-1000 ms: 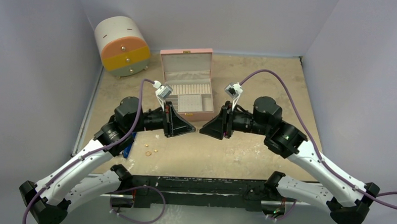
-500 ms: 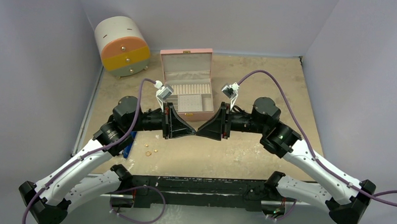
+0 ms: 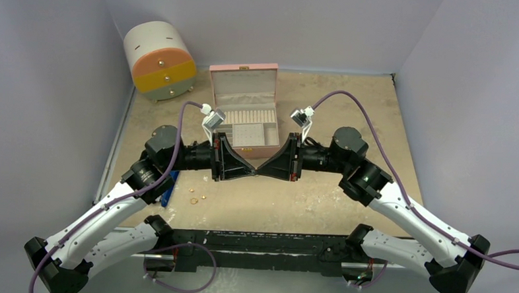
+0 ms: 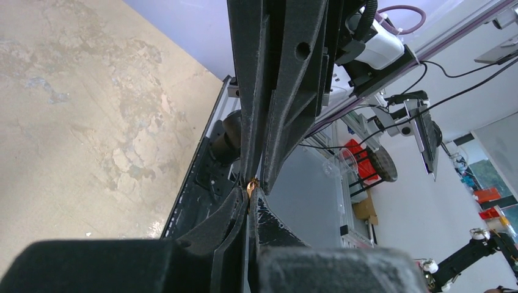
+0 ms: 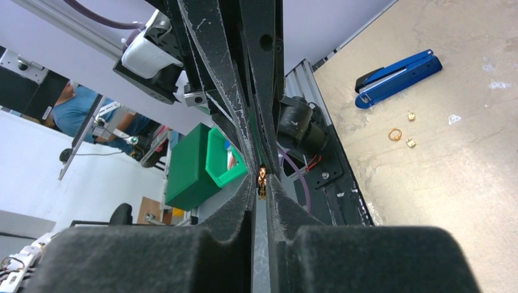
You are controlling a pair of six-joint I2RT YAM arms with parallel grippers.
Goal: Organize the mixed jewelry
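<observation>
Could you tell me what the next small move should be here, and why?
Probably tighten the right gripper on the tiny gold-coloured jewelry piece before the left gripper eases open. Both grippers meet tip to tip in front of the open pink jewelry box, with the piece at the junction; which one truly holds it is unclear.

Black left hand (image 4: pixel 249 201) and right hand (image 5: pixel 261 192), gold bit (image 5: pixel 262 178), mottled tan table (image 3: pixel 320 202), blue tool (image 5: pixel 397 78), pink box (image 3: pixel 227 68).

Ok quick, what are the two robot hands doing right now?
Left gripper: shut, pinching a tiny gold piece.
Right gripper: looks shut on the same gold piece, tip to tip.
</observation>
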